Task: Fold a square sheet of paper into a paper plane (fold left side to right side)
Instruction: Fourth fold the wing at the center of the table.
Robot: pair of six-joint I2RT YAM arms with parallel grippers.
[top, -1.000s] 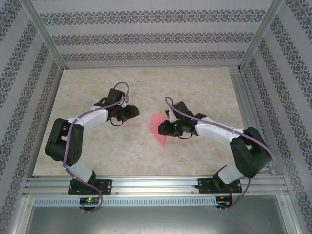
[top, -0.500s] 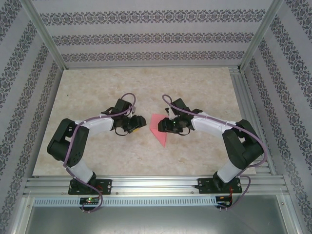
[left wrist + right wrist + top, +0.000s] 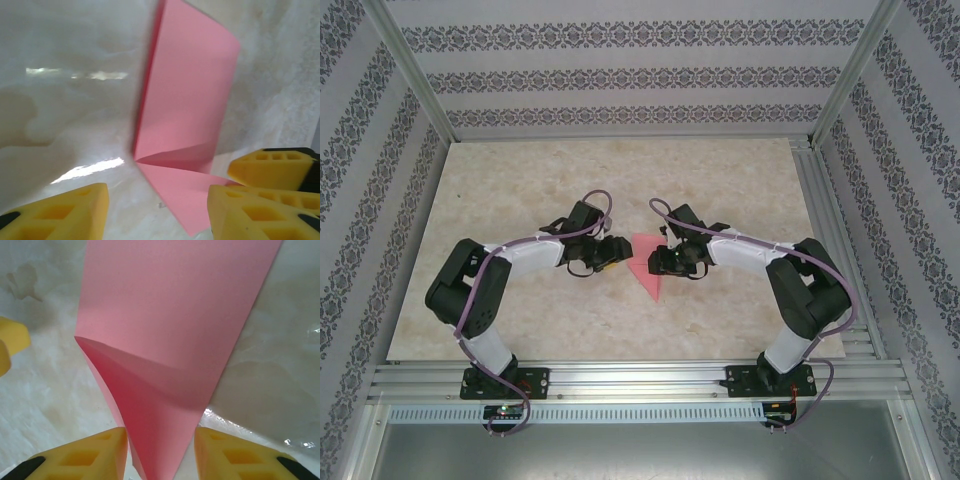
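The paper [image 3: 170, 315] is thin, matt and smooth with soft creases, the desk [image 3: 75, 125] glossy and marble-patterned, the rail [image 3: 620, 378] bare ribbed metal.

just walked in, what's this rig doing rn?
Both arms are working on the pink paper in the middle of the table. The paper is already partly folded, tapering to a point toward the arm bases, and in the left wrist view one flap appears lifted off the surface. The right gripper has its fingers on either side of the paper's narrow end; whether they pinch it is unclear. The left gripper is open at the paper's left edge, holding nothing.
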